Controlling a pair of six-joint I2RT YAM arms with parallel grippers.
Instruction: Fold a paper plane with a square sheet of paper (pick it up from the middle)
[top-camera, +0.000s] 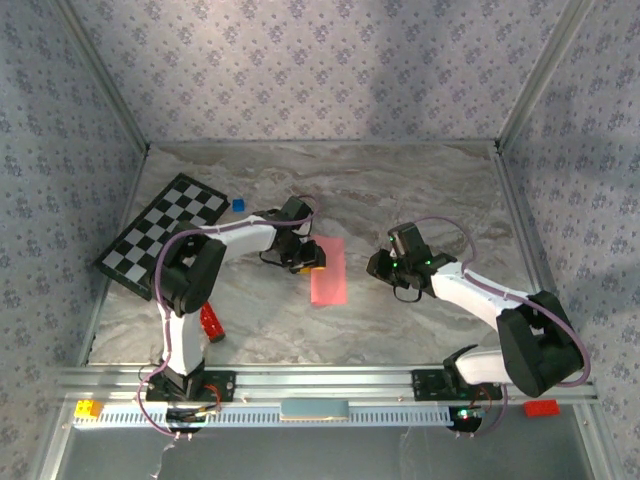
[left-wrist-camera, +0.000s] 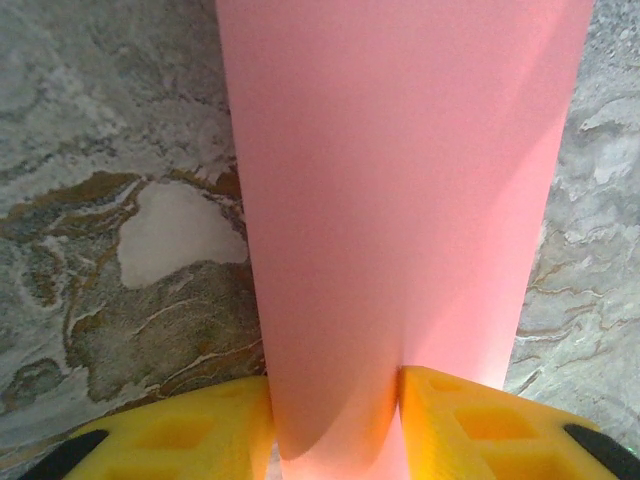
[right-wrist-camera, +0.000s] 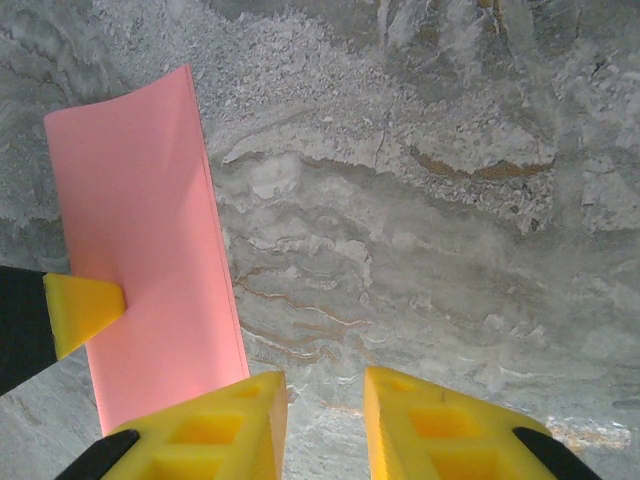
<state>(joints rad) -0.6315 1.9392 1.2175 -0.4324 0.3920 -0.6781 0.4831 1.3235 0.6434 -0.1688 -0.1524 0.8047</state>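
The square sheet of paper (top-camera: 329, 272), salmon pink, is doubled over into a long strip at the middle of the marble table. My left gripper (top-camera: 308, 262) is shut on its left edge. In the left wrist view the curled sheet of paper (left-wrist-camera: 400, 200) is pinched between the yellow fingers (left-wrist-camera: 180, 435) of the left gripper (left-wrist-camera: 335, 420). My right gripper (top-camera: 385, 268) hovers to the right of the strip, apart from it. In the right wrist view the right gripper (right-wrist-camera: 325, 420) is open, bare table showing in its narrow gap. There the paper (right-wrist-camera: 150, 250) lies to the left, with a left fingertip (right-wrist-camera: 85, 305) on it.
A black-and-white checkerboard (top-camera: 165, 235) lies at the back left with a tiny blue cube (top-camera: 238, 204) beside it. A red glittery bar (top-camera: 211, 322) sits near the left arm. A yellow brick (top-camera: 88, 408) and a red brick (top-camera: 541, 407) rest on the front rail. Patterned walls enclose the table.
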